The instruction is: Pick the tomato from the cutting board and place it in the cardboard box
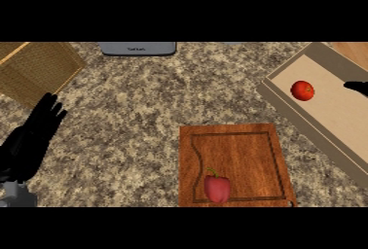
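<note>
A red tomato (303,90) lies inside the cardboard box (287,108) at the upper right of the head view, with nothing touching it. Only the black tip of my right hand (357,88) shows at the right edge, a short way right of the tomato and over the box floor. The wooden cutting board (237,155) sits at the lower middle and carries a red bell pepper (217,187) near its front edge. My left hand (32,138) rests open at the left edge, fingers straight and pointing up.
A woven basket (36,68) lies at the upper left corner. A grey appliance (137,48) sits at the top edge. Speckled granite counter (144,107) spreads between the board, basket and box.
</note>
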You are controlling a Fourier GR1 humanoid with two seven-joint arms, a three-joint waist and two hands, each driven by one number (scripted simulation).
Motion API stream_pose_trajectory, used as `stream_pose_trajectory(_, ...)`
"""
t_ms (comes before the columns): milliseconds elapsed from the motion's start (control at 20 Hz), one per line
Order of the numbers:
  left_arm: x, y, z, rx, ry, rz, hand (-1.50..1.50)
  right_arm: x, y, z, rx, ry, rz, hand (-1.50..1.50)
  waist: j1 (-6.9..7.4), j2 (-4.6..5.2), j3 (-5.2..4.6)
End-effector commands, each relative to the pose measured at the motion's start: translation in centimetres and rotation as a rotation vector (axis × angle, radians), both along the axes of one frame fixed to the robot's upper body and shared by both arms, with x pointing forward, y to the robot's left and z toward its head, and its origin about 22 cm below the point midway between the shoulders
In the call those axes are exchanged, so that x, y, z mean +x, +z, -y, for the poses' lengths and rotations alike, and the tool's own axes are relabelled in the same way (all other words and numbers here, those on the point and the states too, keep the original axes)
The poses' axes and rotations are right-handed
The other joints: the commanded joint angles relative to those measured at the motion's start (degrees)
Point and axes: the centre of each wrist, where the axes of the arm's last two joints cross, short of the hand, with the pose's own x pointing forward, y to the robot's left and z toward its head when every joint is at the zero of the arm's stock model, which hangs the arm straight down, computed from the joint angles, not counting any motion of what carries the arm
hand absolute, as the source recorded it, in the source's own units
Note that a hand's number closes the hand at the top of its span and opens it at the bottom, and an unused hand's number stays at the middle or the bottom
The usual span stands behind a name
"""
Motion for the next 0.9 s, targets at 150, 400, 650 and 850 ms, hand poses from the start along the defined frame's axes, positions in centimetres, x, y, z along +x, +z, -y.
stream_pose_trajectory(150,-1.4,0.3,0.3,-0.011,-0.004,-0.001,0.0,-4.1,1.4,7.3,0.153,-0.072,0.074,-1.5,0.61,0.09,0.02)
stream_pose_trajectory(400,0.9,0.6,0.0,-0.018,0.006,0.01,0.0,-8.2,1.0,11.8,0.148,-0.022,0.079,-1.5,0.15,0.14,0.01)
stream_pose_trajectory(650,0.5,-1.1,-0.6,0.003,-0.003,-0.005,0.0,-9.2,2.9,13.7,0.122,0.015,0.078,-1.5,0.38,0.15,-0.01)
stream_pose_trajectory(850,0.8,-1.0,-0.4,-0.006,-0.003,0.006,0.0,-10.3,0.0,14.3,0.131,0.007,0.057,-1.5,0.37,0.16,0.0)
